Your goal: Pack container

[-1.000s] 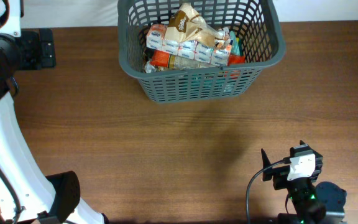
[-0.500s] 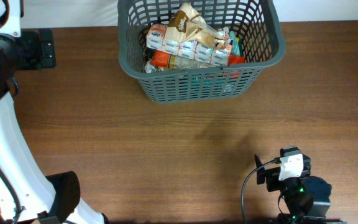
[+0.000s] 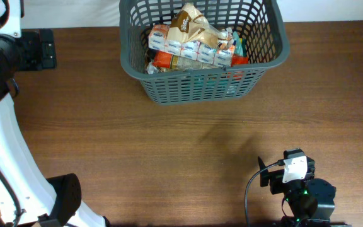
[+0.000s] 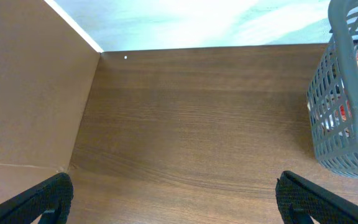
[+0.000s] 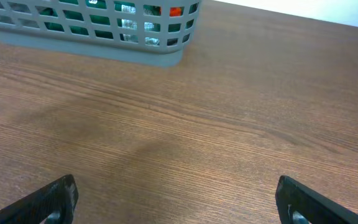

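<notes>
Brown wood-grain table (image 3: 169, 145) meets a white backdrop (image 4: 197, 22) behind

The container (image 3: 201, 85) is dark grey, its sides lattice-slotted. In it lie white-and-blue packets (image 3: 188, 43), an orange packet (image 3: 164, 60) and a tan bag (image 3: 191, 22). The table (image 3: 137, 145) is brown, wood-grained.

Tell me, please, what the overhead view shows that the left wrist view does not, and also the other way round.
Only the overhead view shows the whole container, the full pile of snack packets inside it, and the right arm near the table's front edge. Only the left wrist view shows the left tool's fingers wide apart and empty, and a brown panel on the left. Both show the wooden table and the container's lattice wall.
</notes>
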